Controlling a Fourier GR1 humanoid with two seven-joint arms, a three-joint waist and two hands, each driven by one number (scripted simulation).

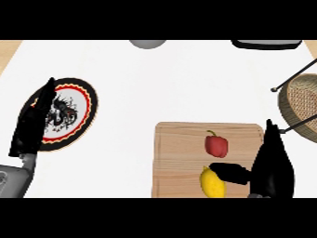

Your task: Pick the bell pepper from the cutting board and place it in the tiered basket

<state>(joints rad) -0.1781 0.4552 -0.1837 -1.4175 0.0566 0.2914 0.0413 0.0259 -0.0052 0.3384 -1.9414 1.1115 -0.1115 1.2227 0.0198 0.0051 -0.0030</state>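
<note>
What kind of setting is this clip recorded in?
Most likely a kitchen counter set up for food handling. A wooden cutting board carries a red bell pepper and a lemon, a decorated plate lies to the left, and a wicker tiered basket stands at the right edge.

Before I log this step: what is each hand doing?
Left hand: open, fingers straight, over the plate, holding nothing.
Right hand: open, holding nothing.
</note>
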